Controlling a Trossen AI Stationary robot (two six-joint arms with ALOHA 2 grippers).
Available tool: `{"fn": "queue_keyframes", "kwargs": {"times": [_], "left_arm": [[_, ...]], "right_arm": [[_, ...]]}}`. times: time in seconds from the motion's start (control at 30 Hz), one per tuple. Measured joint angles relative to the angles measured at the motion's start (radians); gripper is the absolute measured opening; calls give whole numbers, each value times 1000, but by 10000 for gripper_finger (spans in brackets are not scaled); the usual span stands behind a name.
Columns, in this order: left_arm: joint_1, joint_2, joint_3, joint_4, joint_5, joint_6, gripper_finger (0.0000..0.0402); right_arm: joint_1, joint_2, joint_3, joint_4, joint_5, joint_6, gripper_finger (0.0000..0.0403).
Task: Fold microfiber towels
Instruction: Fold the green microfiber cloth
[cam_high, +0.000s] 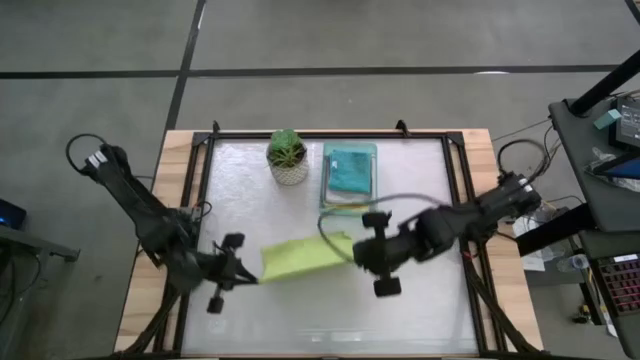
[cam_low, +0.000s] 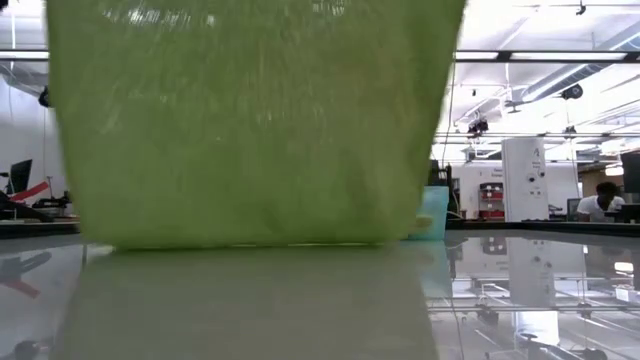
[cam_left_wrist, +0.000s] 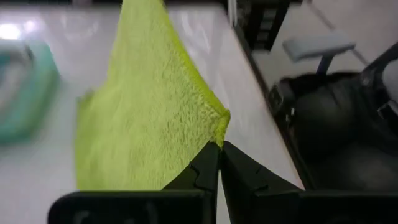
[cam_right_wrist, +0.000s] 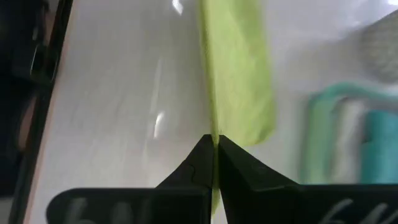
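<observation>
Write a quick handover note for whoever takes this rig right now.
Left pincer: shut on one corner of the lime green towel.
Right pincer: shut on the opposite edge of the same towel.
The towel hangs stretched between them, lower edge near the table.
Tray by the plant holds a folded teal towel; others there unclear.
Left: finish folding the lime green towel.

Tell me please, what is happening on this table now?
The two arms hold a lime green towel stretched between them above the table. The left tool is shut on one corner, the right tool on the opposite edge. The towel hangs down like a curtain. A mint-green tray with a teal towel and a small plant stand behind.
</observation>
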Motion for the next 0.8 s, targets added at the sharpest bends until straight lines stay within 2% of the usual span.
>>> {"fn": "queue_keyframes", "kwargs": {"times": [0.2,0.4,0.5,0.63,0.8], "left_arm": [[-24,209,-5,116,42,-106,0],[-22,347,-5,214,97,-168,0],[-22,406,-5,211,112,-210,0],[4,458,-6,177,108,-216,0],[53,467,-6,7,78,-277,0]], "right_arm": [[85,84,-101,37,-67,25,8],[64,147,-212,202,-209,-9,8],[27,163,-244,225,-206,-35,8],[-36,187,-280,238,-147,-66,8],[-117,198,-325,272,-114,-126,8]]}}
